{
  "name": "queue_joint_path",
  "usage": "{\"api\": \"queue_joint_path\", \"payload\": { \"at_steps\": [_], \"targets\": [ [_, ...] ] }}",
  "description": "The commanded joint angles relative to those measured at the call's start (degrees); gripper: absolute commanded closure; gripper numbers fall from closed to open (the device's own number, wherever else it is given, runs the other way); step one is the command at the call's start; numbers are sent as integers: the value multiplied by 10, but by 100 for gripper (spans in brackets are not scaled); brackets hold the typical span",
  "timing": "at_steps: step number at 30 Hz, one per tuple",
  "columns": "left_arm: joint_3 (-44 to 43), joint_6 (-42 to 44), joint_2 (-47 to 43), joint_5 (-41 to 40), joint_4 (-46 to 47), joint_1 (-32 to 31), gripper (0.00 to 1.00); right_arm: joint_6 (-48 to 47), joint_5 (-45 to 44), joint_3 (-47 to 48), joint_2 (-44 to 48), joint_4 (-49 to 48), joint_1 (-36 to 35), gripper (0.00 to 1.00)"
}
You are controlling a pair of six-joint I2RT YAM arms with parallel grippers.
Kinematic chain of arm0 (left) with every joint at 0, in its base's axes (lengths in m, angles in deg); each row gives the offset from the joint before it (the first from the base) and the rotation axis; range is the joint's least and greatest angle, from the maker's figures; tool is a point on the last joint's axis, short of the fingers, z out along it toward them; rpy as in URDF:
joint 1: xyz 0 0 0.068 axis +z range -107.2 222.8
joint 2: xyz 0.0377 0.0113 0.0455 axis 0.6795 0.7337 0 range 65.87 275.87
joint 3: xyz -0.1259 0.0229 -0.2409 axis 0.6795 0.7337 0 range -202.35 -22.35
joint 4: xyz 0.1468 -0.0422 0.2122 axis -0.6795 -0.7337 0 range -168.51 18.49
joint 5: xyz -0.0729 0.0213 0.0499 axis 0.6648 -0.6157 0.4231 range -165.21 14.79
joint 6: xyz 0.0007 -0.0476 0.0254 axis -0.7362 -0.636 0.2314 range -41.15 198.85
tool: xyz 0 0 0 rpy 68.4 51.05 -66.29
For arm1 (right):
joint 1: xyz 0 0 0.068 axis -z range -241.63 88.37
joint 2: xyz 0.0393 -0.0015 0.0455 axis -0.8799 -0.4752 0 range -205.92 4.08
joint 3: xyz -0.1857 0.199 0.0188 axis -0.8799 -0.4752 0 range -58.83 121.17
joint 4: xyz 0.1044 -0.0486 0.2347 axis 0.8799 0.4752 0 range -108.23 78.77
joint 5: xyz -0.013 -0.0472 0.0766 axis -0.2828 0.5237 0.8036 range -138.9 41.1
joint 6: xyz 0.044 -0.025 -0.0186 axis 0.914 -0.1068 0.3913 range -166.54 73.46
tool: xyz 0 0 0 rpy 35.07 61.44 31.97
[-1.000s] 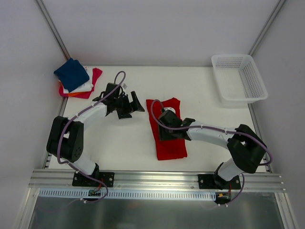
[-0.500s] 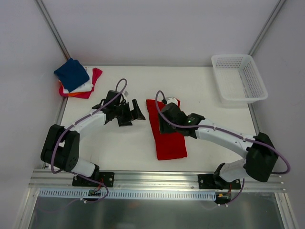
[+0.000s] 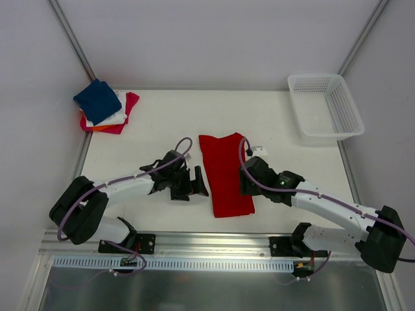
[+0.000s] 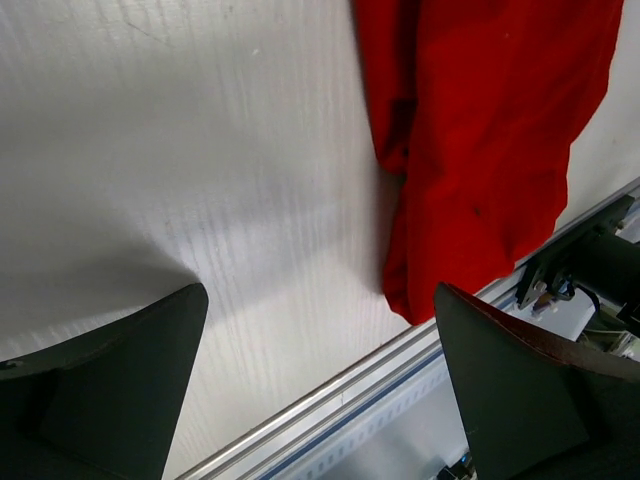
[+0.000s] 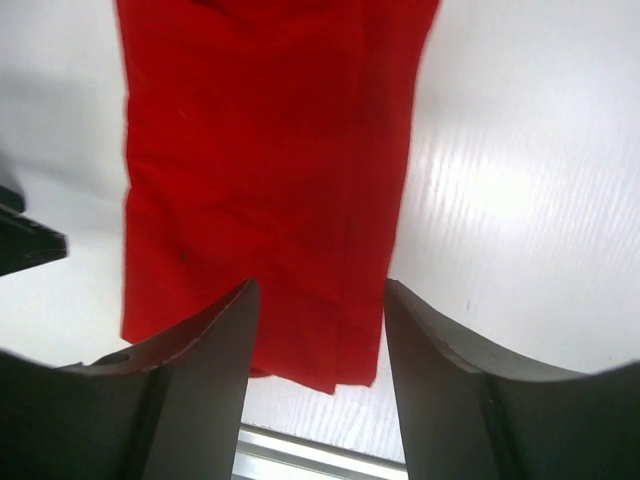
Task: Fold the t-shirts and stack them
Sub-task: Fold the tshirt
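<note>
The left gripper has swung back toward the near edge in the last second. The right gripper [image 3: 246, 181] has come off the red t-shirt [image 3: 224, 175] and now sits at its right side. Its jaws are apart and pinch nothing (wrist view shows cloth beneath, not between). The left gripper [image 3: 193, 184] is spread wide just left of the shirt, empty.

The shirt lies uncovered mid-desk as a long narrow strip. Looks like the lengthwise fold is done and the cross fold is next.

The folded stack [image 3: 104, 107] is in the far-left corner and the mesh basket [image 3: 316, 81] in the far-right. The desk [image 3: 162, 123] is white and faintly ribbed, with white walls [image 3: 214, 39], aluminium posts [image 3: 71, 45] and a rail [image 3: 214, 243] along the near edge.
</note>
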Motion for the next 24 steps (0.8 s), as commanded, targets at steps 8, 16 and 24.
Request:
{"api": "queue_joint_path", "payload": {
  "at_steps": [8,16,24],
  "targets": [
    [26,-80,-8,-38,56,-68,1,82,1,-108,91,32,-2,41],
    [-6,-111,69,-39,113,-130,4,116,3,-151,117,40,-16,41],
    [-4,-150,90,-42,133,-172,11,119,5,-157,98,19,-22,41]
  ]
}}
